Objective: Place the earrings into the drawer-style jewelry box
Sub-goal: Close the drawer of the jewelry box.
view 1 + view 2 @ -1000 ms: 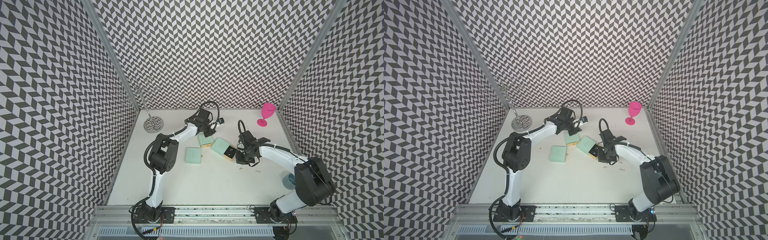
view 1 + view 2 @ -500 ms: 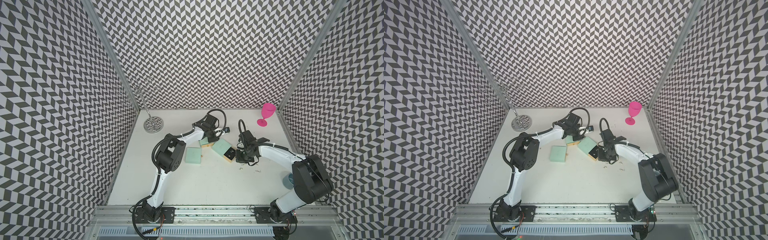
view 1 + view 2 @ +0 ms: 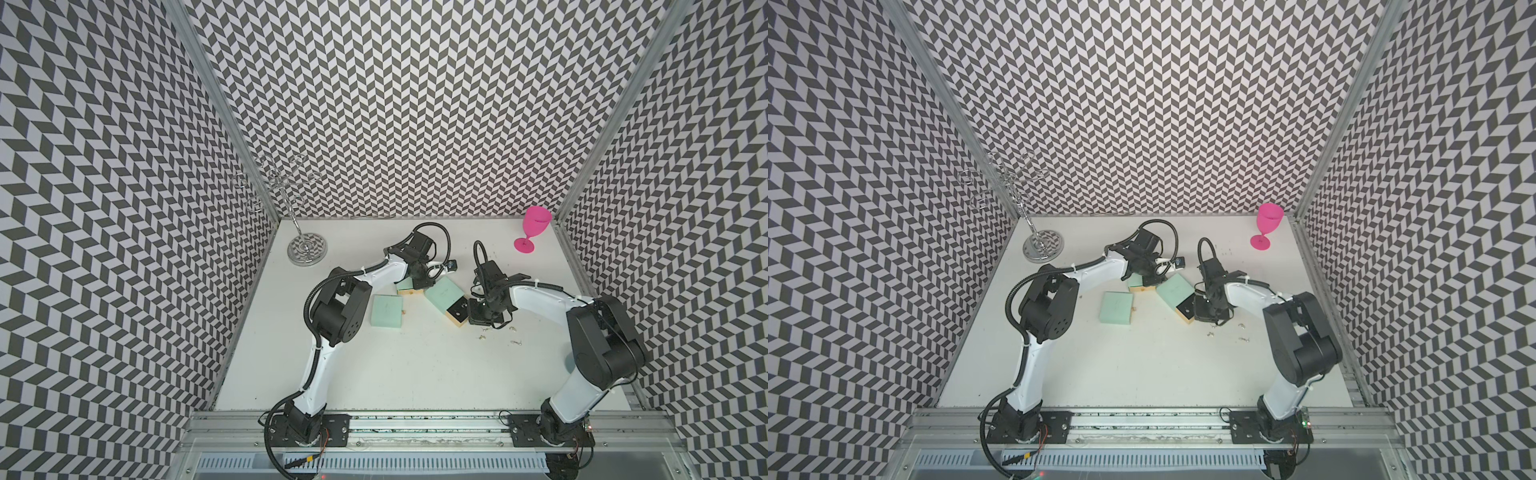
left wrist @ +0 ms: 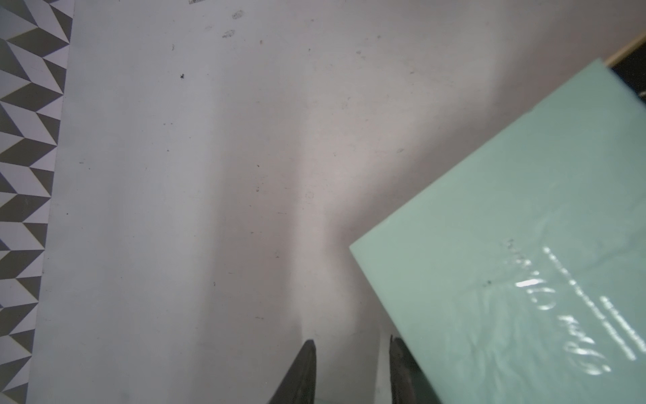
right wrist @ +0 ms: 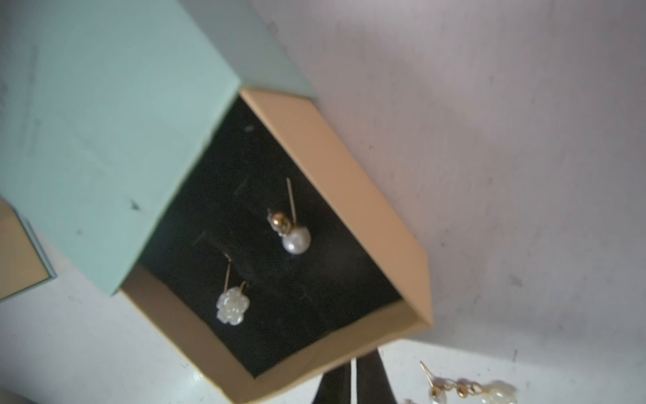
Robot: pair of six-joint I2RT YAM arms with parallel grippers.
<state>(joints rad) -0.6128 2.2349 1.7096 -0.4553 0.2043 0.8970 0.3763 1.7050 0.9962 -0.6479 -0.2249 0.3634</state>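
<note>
The white matte worktop [image 3: 415,365] carries a mint card box [image 3: 442,293] near its middle, with the tan, black-lined drawer [image 5: 349,168] standing out of it. The right claw [image 5: 353,370], pinched shut and empty, sits at the drawer's front rim. The left claw [image 4: 351,341], tips apart with nothing between, is beside a box corner. Two pearly earrings [image 5: 292,231] on thin gold posts lie in the drawer. Other earrings [image 3: 482,337] lie on the worktop toward its right edge.
</note>
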